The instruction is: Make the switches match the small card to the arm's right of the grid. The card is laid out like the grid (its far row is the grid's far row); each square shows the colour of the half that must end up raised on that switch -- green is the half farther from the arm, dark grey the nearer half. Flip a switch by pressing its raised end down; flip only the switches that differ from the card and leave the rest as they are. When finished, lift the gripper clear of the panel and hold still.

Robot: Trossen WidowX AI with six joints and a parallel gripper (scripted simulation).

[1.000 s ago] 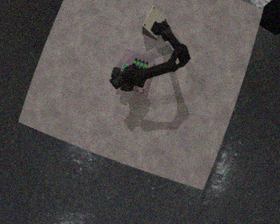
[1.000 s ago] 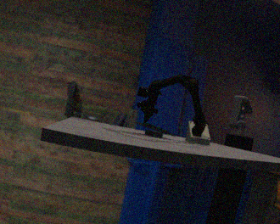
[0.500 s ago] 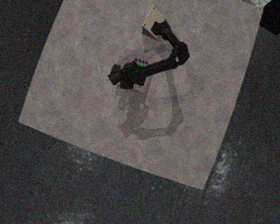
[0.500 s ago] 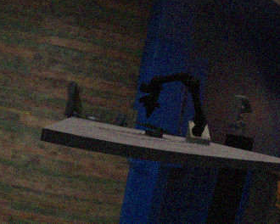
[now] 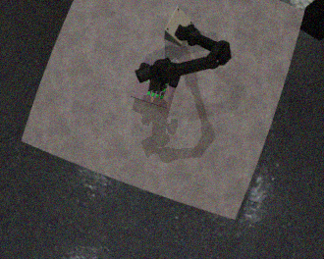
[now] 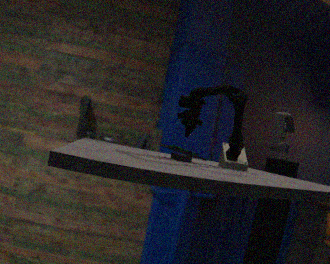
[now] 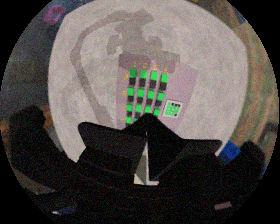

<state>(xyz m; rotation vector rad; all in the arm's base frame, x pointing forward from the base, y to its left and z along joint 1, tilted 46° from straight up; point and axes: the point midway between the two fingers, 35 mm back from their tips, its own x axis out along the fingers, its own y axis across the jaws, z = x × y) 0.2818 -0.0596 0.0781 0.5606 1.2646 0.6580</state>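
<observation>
My gripper is shut and empty, and hangs above the switch panel. In the wrist view the panel carries a grid of green and dark grey switches, columns 1 to 4, rows lettered from A at the far side. The fingers cover part of the nearest row. Which halves are raised is too small and noisy to tell surely. The small card lies right of the grid, mostly green with a few dark squares, some at its far edge. In the top view the arm hides most of the panel.
The pale table top lies around the panel, with the arm's shadow across it. The arm's light base plate stands on the near side. A dark block is beyond the table corner in the top view.
</observation>
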